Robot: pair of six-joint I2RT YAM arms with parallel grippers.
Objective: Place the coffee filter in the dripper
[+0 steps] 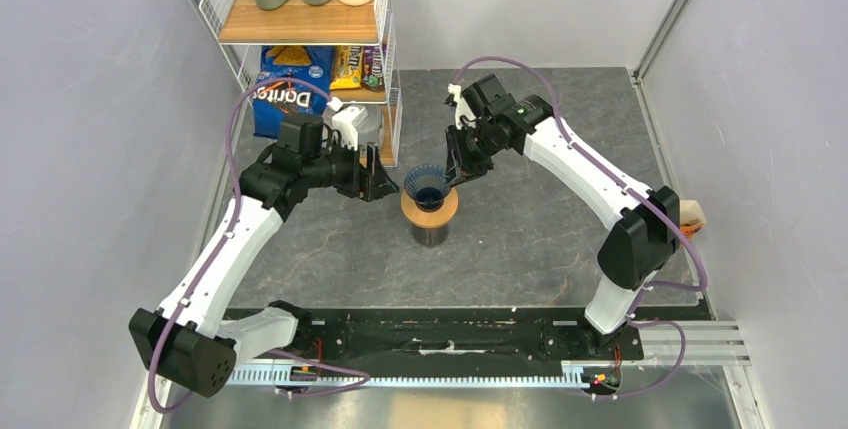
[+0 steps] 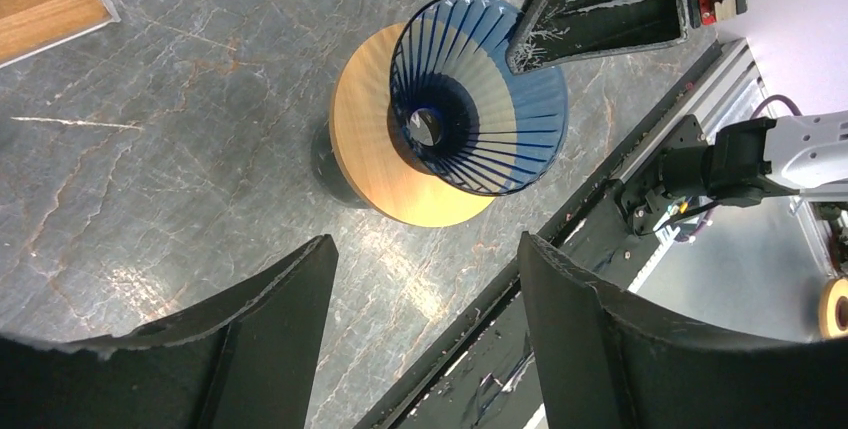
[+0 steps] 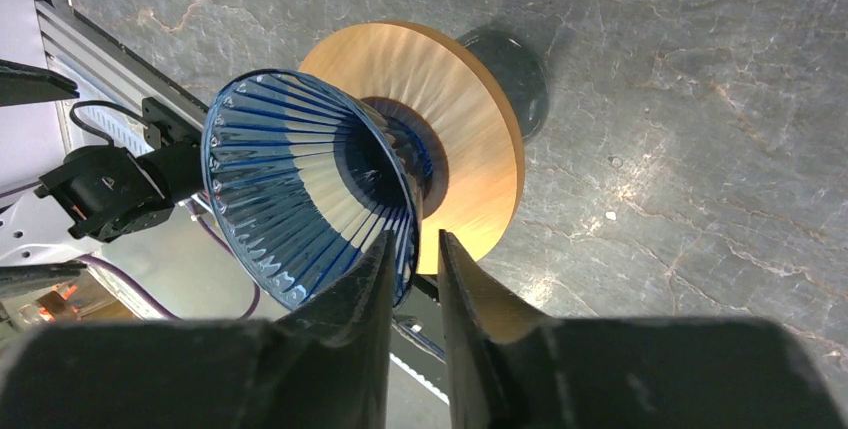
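The right gripper (image 3: 415,241) stands narrow, its 2 fingers straddling the near rim of the dripper (image 3: 300,179). The blue wall sits in the slot between them, with a sliver of gap beside it, so whether it is truly clamped cannot be told. The left gripper (image 2: 427,242) is spread wide with nothing in it, hanging just beside the dripper on the opposite side.

The dripper sits in a wooden ring (image 3: 470,139) on top of a dark cup (image 3: 515,69), near the middle of the table (image 3: 700,149). Its ribbed inside is bare. The coffee filter shows in none of the 3 views. An orange-and-white holder (image 1: 692,215) sits at the table's right edge, too small to tell whether paper stands in it.

The filter should be very light, thin and floppy, and easy to crease or tear. A gentle pinch on its upper edge would likely let the point hang down into the cone. The dripper looks light and only perched on the ring, so a steadying grip on its rim seems wise.
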